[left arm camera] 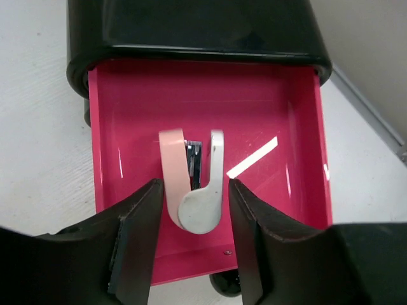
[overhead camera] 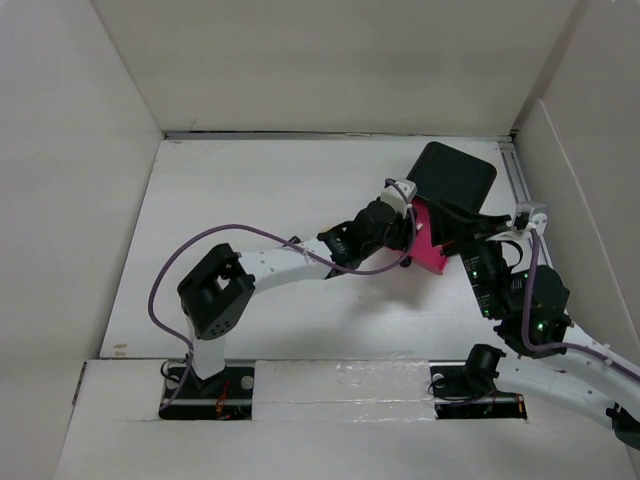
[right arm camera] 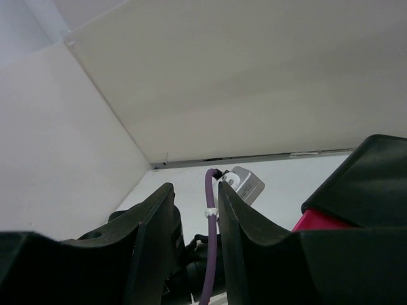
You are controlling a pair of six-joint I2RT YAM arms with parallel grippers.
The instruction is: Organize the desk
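The white desk (overhead camera: 260, 200) carries a small black box (overhead camera: 455, 178) at the back right, its pink drawer (overhead camera: 432, 252) pulled open. In the left wrist view the drawer (left arm camera: 191, 95) holds a white and pale pink stapler (left arm camera: 200, 203) lying flat on its floor. My left gripper (left arm camera: 195, 185) is open and hovers over the drawer's front, one finger on each side of the stapler's rounded hinge end. My right gripper (overhead camera: 478, 250) is beside the box's right front; in its own view it (right arm camera: 197, 210) is slightly open and empty.
White walls enclose the desk on the left, back and right. A metal rail (overhead camera: 520, 180) runs along the right wall. The left arm's purple cable (right arm camera: 210, 254) and wrist camera (right arm camera: 245, 184) lie just beyond my right fingers. The black box (right arm camera: 362, 178) is on their right.
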